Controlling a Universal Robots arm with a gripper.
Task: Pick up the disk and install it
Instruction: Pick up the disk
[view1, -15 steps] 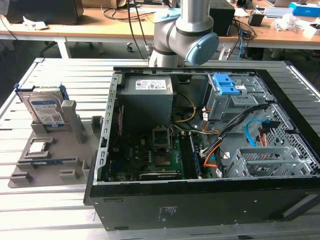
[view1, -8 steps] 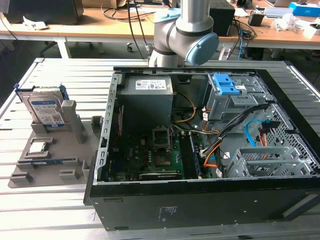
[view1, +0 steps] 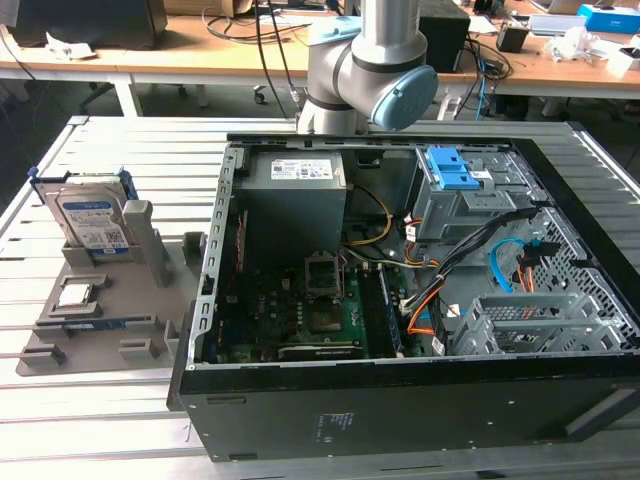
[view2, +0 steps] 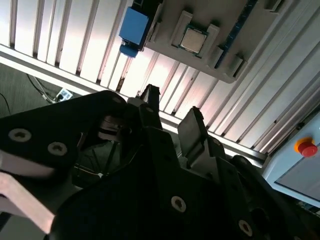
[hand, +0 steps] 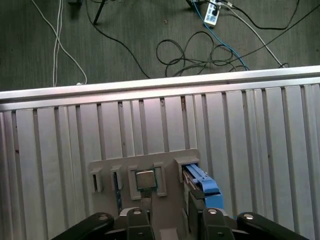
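Observation:
The disk is a silver drive with a white-and-blue label and blue rails. It stands on edge in a grey holder on the slatted table, at the exterior view's left. In both wrist views I look down on its blue top edge. My gripper hangs well above the holder, open, with nothing between its black fingers. The arm rises behind the open computer case.
A small square processor chip lies in the holder beside the disk. Inside the case are a grey bay with a blue latch, a metal drive cage and loose cables. A red button sits off the table.

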